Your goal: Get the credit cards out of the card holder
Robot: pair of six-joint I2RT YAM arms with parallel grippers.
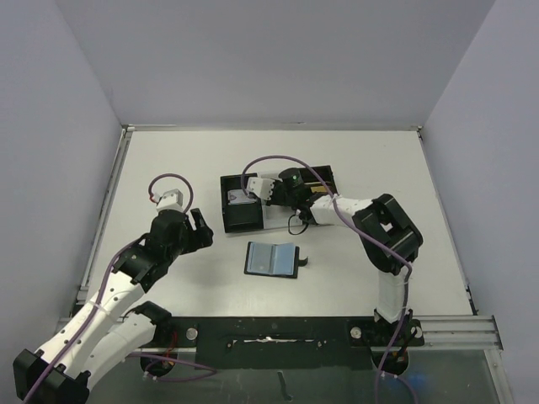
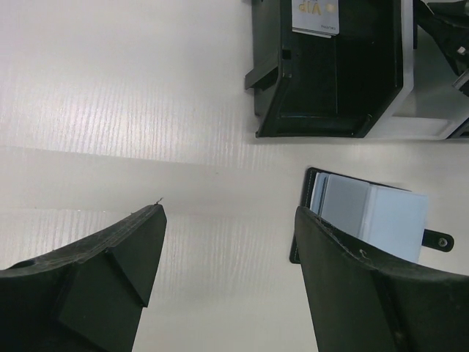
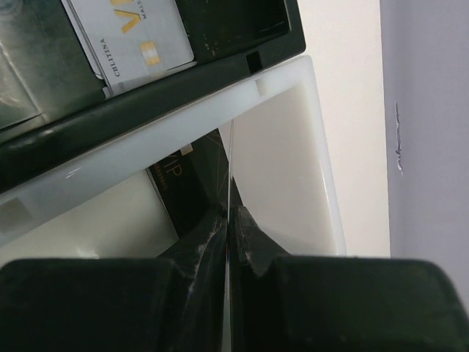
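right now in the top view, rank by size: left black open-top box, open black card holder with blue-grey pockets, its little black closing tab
left black open-top box and open card holder: about alike, can't rank
closing tab: clearly smallest

You see a white bench boxed in by pale grey walls on three sides, evenly lit, with a metal rail along its near edge.
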